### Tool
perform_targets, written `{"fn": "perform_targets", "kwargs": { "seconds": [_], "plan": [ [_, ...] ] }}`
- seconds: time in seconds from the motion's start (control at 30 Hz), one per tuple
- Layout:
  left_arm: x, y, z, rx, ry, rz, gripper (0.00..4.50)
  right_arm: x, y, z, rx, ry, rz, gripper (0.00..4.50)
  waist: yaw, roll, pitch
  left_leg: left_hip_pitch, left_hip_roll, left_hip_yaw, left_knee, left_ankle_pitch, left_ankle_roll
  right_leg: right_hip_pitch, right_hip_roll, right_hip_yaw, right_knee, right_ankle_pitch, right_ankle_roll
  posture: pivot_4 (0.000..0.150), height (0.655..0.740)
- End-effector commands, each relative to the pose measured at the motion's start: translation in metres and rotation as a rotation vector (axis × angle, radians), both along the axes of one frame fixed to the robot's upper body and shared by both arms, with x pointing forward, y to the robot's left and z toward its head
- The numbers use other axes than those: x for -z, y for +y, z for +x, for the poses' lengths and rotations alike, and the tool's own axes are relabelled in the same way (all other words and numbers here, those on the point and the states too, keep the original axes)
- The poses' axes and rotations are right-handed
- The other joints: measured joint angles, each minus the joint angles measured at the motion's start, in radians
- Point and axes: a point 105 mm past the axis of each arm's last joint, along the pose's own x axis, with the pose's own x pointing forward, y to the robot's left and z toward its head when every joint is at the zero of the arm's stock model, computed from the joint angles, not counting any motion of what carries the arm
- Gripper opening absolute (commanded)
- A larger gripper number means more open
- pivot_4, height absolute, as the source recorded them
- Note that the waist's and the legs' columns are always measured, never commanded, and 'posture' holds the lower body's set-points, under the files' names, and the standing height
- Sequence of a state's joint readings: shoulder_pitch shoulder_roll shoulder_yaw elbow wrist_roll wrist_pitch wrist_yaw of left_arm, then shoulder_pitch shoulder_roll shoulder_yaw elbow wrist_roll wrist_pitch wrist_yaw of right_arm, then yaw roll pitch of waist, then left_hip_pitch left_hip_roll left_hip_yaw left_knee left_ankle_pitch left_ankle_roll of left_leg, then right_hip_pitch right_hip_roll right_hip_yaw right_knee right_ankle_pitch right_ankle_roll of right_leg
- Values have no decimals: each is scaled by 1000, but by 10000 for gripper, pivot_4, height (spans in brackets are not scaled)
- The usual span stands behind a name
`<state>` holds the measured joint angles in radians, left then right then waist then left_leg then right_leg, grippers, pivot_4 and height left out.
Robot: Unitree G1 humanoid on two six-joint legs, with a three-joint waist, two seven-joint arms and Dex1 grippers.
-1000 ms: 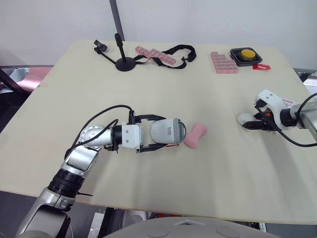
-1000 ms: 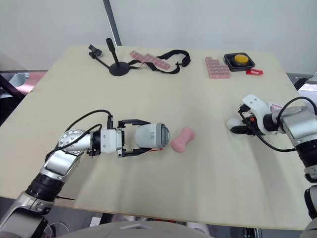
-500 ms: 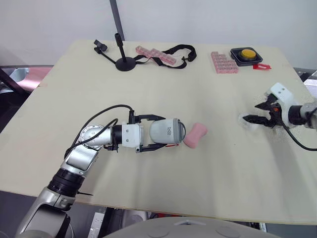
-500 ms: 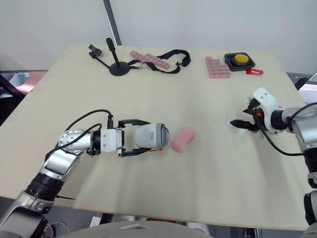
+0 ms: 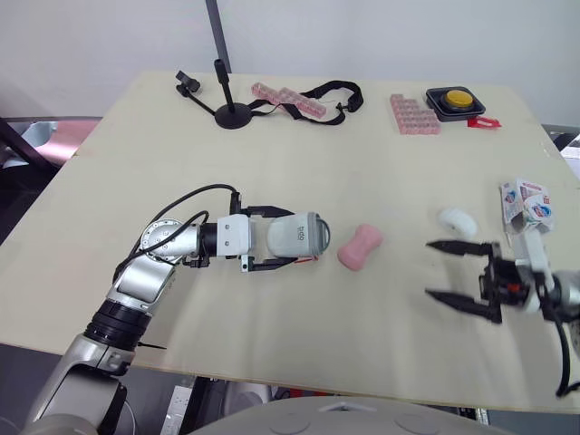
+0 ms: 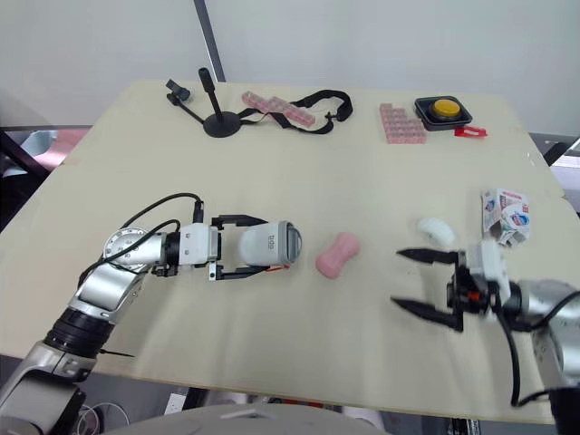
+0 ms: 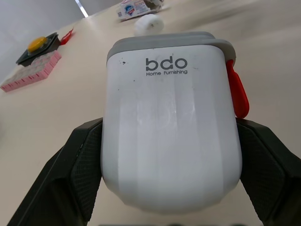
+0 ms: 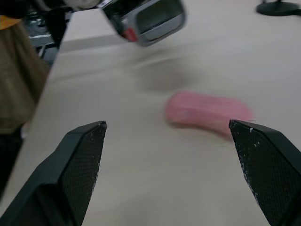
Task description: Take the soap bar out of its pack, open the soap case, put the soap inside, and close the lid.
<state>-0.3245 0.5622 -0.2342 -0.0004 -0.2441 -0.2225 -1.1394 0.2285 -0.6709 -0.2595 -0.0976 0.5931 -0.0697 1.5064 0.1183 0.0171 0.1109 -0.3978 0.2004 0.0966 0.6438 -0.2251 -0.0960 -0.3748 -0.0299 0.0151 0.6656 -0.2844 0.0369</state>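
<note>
The pink soap bar (image 5: 360,247) lies bare on the table, mid-front. Just to its left the white and grey soap case (image 5: 294,237) lies on its side, red latch (image 7: 235,89) showing, lid closed. My left gripper (image 5: 272,239) is shut on the case, one finger (image 7: 82,165) on each flank. My right gripper (image 5: 430,268) stands open wide to the right of the soap, pointing at it and apart from it; the soap (image 8: 209,113) shows between its fingers (image 8: 80,165). The torn soap pack (image 5: 526,201) lies at the right edge.
A small white lump (image 5: 458,219) lies between the pack and the right gripper. Along the far edge stand a black stand (image 5: 227,109), pink pill strips (image 5: 290,100) with a black strap (image 5: 331,91), pink blocks (image 5: 415,115) and a yellow button box (image 5: 458,98).
My right gripper has left the white lump, come nearer the front edge and opened wide toward the soap. The pack now lies on the table at the right. The case stays held.
</note>
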Motion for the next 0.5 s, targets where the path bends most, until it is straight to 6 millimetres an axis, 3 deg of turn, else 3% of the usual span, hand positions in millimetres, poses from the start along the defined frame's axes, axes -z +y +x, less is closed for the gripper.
{"fn": "perform_targets", "kwargs": {
  "seconds": [0.03, 0.2, 0.4, 0.5],
  "plan": [
    [-5, 8, -3, 21, 26, 23, 34818, 2, 5, -10, -74, -77, -32, 44533, -18, 0, 0, 1, 0, 0, 0, 0, 0, 0, 0, 0, 0, 0, 0, 1500, 7400],
    [1, 18, -9, 56, 110, 112, 34818, 14, 6, -7, -82, -80, -37, 44533, -46, 0, 0, 5, 0, 0, -2, -1, 5, 3, 0, 0, 0, 0, 0, 1500, 7400],
    [0, 20, -10, 61, 172, 172, 34818, 18, 8, 1, -56, -77, -21, 44533, -45, 0, 0, 4, -1, 0, -2, -1, 5, 3, -1, -1, 0, 0, 0, 1500, 7400],
    [3, 20, -11, 80, 180, 280, 34818, 19, 9, 4, -54, -84, -23, 44533, -44, 0, 0, 4, -1, -1, -2, -1, 6, 3, -1, -1, 0, 0, 0, 1500, 7400]
  ]
}}
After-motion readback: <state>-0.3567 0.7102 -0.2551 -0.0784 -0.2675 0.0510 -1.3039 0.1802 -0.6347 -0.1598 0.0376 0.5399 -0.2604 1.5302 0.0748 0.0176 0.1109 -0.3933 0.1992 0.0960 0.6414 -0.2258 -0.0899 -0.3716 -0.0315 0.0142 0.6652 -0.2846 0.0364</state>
